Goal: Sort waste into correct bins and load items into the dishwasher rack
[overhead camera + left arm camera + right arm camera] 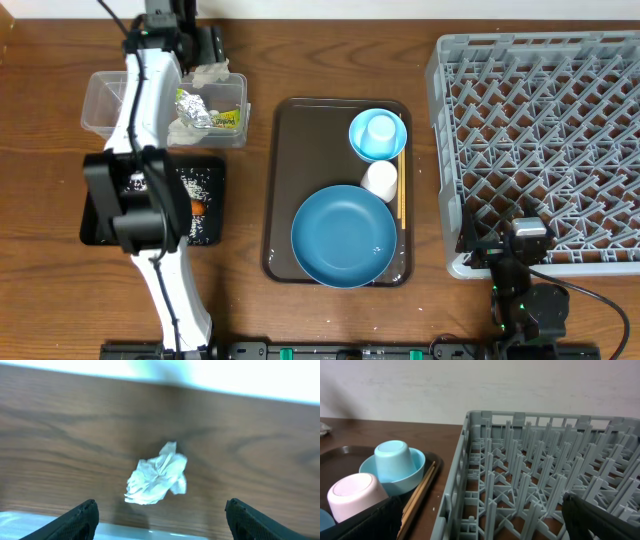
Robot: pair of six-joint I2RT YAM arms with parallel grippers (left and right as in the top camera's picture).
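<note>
Left gripper (161,510) — jaws spread wide, empty — hangs over the crumpled tissue (157,480), which is falling at the clear tub's back rim, just let go. Right gripper (480,527), likewise spread, waits by the dishwasher rack (530,460).

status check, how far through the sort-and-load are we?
Done: carrot and rice lie in the black tray, foil wrapper in the clear tub.
In hand: left gripper hangs open above a crumpled tissue falling at the clear tub's back rim, not gripped.
Left: plate, bowl, cups and chopsticks are all on the brown tray; rack holds nothing; right gripper is open beside it.
</note>
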